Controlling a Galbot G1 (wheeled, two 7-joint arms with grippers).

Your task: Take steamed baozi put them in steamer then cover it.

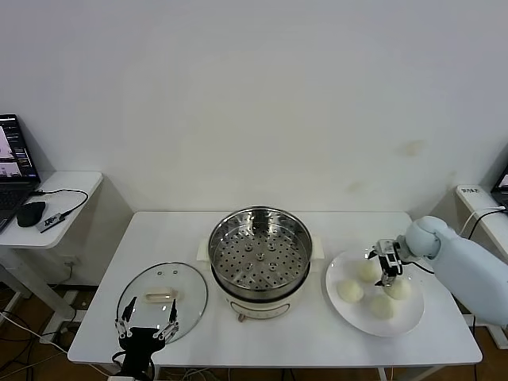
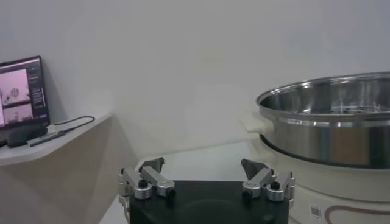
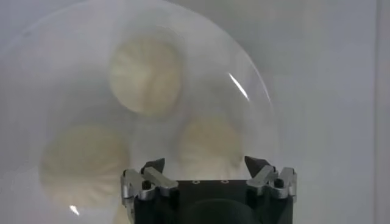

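Your right gripper [image 1: 390, 270] is hovering wide open over the plate [image 1: 401, 323], straddling one of the four baozi [image 1: 350, 290]. The steamer [image 1: 259, 252] is sitting uncovered mid-table, the cover [image 1: 161, 299] lying beside it under your idle, wide-open left gripper [image 1: 148, 320].

The right arm [image 1: 468, 266] is showing a smooth, pale blue-white shell, rounded like a capsule at the wrist, with a dark cable trailing at its 6 o'clock side. The right gripper [image 1: 390, 270] is wearing black and silver-grey parts. In the right wrist view the right gripper [image 3: 207, 165] is showing a black block body, two silver-grey metal linkages with black round screws, and dark pointed fingertips [image 3: 153, 165]. The left gripper [image 2: 205, 165] is looking the same: black body, silver links, dark tips; from the head it [image 1: 147, 321] is showing grey fingers on a black base.
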